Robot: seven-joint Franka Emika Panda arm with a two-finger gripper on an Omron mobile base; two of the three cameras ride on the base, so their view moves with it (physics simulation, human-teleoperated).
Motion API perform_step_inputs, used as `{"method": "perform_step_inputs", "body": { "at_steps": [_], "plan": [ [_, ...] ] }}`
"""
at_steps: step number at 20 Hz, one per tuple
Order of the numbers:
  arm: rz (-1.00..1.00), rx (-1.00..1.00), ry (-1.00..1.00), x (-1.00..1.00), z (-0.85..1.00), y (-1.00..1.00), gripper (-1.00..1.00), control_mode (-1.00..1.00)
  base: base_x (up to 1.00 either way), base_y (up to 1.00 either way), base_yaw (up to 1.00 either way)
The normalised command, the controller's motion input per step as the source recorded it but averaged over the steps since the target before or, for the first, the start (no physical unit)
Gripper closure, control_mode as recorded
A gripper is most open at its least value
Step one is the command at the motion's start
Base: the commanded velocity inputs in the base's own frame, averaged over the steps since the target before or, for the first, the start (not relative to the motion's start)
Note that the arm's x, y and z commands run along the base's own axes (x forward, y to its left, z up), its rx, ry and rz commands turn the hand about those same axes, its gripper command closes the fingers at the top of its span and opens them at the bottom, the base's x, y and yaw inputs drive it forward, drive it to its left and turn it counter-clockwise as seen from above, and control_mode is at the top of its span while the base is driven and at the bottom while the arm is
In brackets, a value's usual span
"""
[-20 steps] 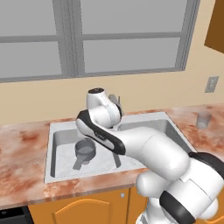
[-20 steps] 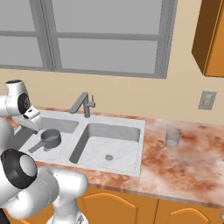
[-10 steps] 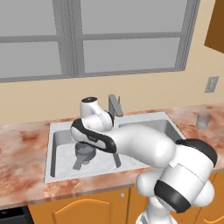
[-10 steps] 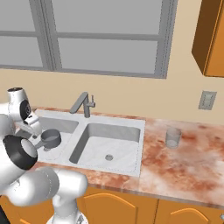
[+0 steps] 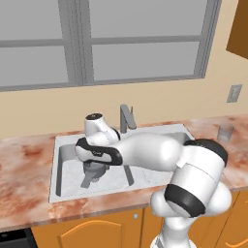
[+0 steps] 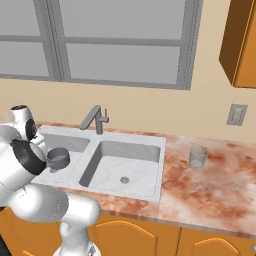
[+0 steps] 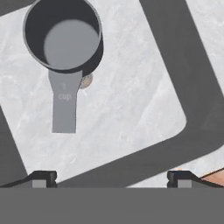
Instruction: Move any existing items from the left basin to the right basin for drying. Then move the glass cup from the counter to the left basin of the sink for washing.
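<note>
The pot (image 7: 63, 37) sits upright on the left basin (image 7: 131, 109) floor, upper left of my hand view, handle pointing down the frame, partly covering the drain. My claw (image 7: 111, 179) hangs above it, fingers spread wide, holding nothing. The cup (image 6: 197, 156) stands on the tabletop (image 6: 215, 185), right of the sink (image 6: 159, 150).

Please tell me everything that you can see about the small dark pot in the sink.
The pot is small, round and dark grey, and looks like metal. It stands upright and empty on the floor of the left basin. Its short, flat, straight handle carries the word "cup", and the drain hole shows just beside the handle's root. The open pincer hangs above the basin and touches nothing. In the right base view the pot shows beside the arm.
</note>
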Motion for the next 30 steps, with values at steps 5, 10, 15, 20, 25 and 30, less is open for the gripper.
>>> {"method": "perform_step_inputs", "body": {
  "at_steps": [5,10,15,20,25,30],
  "plan": [
    [-0.01,-0.01,0.0,0.16,-0.29,0.12,-1.0,-1.0,0.0,0.0,0.0],
    [-0.01,-0.02,0.0,0.17,-0.27,0.13,-1.0,-1.0,0.0,0.0,0.0],
    [-0.02,-0.02,0.0,0.22,-0.25,0.15,-1.0,-1.0,0.0,0.0,0.0],
    [-0.04,-0.01,0.0,0.28,-0.24,0.2,-1.0,-1.0,0.0,0.0,0.0],
    [-0.05,-0.01,0.0,0.29,-0.22,0.2,-1.0,-1.0,0.0,0.0,0.0],
    [-0.03,-0.03,0.0,0.26,-0.3,0.12,-1.0,-1.0,0.0,0.0,0.0]
  ]
}}
